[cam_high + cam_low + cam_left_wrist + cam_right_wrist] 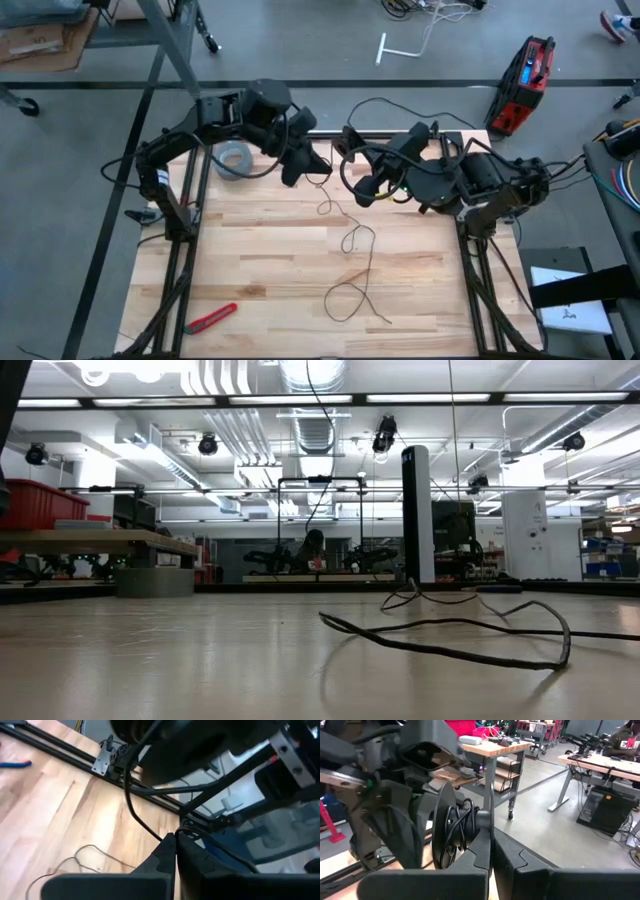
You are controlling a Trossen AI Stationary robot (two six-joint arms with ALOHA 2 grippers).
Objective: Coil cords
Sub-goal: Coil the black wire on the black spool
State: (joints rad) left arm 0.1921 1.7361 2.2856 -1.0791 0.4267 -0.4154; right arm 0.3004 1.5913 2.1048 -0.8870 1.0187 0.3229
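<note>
The thin black cord [356, 240] lies in slack loops on the wooden table [260, 260], running from below my left gripper to a loose end [388, 320] near the front; the low view shows a loop of it [450, 626] lying flat. Its small black reel [451, 832], with several turns wound on it, is held above the table's far middle by my right gripper [493, 839], which is shut. My left gripper [175, 839] is shut on the cord just left of the reel [318, 170]. My left gripper pinches the cord [156, 834] between its two fingertips, a short way from the reel. One stretch rises from the fingertips toward the reel; the rest drops slack to the table. My right gripper pinches the rim of one reel flange [492, 815], seen edge-on, between its two fingers. The reel is lifted clear of the table, its flanges upright, the wound cord [462, 822] between them.
A grey tape roll [235, 158] lies at the far left of the table behind my left arm. A red-handled tool [211, 317] lies near the front left corner. Black frame rails [190, 230] run along both sides of the table.
</note>
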